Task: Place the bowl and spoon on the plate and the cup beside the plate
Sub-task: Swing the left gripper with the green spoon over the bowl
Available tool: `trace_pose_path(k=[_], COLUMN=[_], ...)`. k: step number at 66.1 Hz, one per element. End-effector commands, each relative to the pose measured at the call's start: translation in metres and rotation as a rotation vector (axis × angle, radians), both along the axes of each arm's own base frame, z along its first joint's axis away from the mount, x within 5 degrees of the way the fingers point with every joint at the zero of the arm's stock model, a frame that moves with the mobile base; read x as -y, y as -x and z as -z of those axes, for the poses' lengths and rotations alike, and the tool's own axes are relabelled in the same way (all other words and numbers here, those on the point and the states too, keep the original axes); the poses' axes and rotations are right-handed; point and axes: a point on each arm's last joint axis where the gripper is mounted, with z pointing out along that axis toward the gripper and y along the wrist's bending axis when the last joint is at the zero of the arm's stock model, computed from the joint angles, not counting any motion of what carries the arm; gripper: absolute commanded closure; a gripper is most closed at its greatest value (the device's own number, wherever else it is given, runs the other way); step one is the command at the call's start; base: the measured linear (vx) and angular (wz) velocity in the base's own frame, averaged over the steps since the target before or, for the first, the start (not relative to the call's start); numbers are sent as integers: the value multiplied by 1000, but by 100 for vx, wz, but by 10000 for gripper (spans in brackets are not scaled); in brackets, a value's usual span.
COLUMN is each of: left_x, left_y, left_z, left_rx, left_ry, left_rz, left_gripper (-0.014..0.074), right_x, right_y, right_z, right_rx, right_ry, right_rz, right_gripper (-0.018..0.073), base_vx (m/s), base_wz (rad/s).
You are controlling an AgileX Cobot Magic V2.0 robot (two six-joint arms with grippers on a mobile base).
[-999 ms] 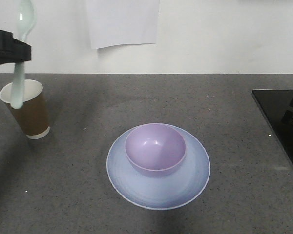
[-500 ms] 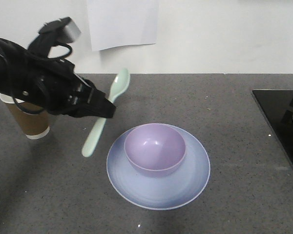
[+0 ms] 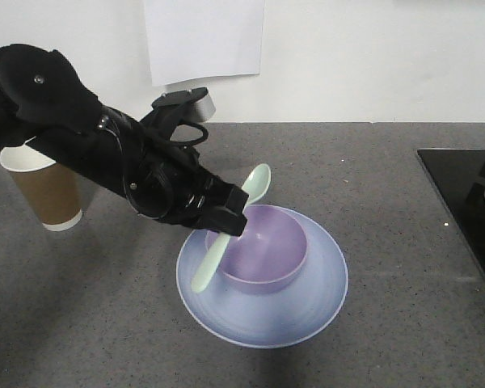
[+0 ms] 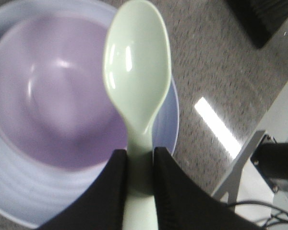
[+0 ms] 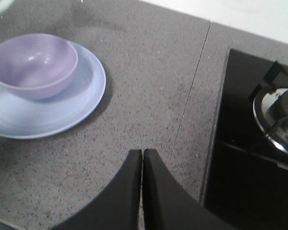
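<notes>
My left gripper (image 3: 228, 220) (image 4: 139, 155) is shut on the handle of the mint-green spoon (image 3: 255, 184) (image 4: 137, 81). It holds the spoon tilted above the left rim of the lavender bowl (image 3: 263, 246) (image 4: 48, 96) (image 5: 33, 62). That bowl sits on the pale blue plate (image 3: 323, 295) (image 4: 19, 201) (image 5: 38, 120). At the far left the brown paper cup (image 3: 48, 198) stands upright, partly behind my left arm. My right gripper (image 5: 142, 153) is shut and holds nothing, over bare counter to the right of the plate.
A black glass hob (image 3: 469, 202) (image 5: 249, 139) with a metal burner (image 5: 278, 120) takes up the right side of the grey counter (image 3: 388, 162). A white sheet of paper (image 3: 202, 36) hangs on the back wall.
My left arm has carried the spoon from above the cup rightward and down, to over the bowl's left rim. Bowl, plate and cup stayed put.
</notes>
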Motion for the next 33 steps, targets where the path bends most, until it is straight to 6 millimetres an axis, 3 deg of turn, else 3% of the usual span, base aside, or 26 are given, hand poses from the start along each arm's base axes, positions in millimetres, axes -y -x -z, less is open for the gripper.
trace_pose_path(k=[1, 11, 25, 33], left_x=[4, 6, 11, 15], left_y=[0, -8, -25, -30], left_z=[-38, -51, -43, -41], left_rx=[105, 116, 12, 14], left_ry=[122, 108, -102, -113], left_rz=[-43, -63, -32, -24], left_gripper=[603, 603, 603, 603], right_x=[-1, -2, -3, -3], right_y=[-4, -6, -7, -7], right_z=[-1, 7, 6, 6], right_rx=[74, 58, 74, 77], right_ry=[-19, -15, -19, -19], right_rz=[-1, -4, -7, -7], right_gripper=[564, 564, 564, 564], base_vx=[0, 0, 0, 0], base_wz=[0, 0, 0, 0])
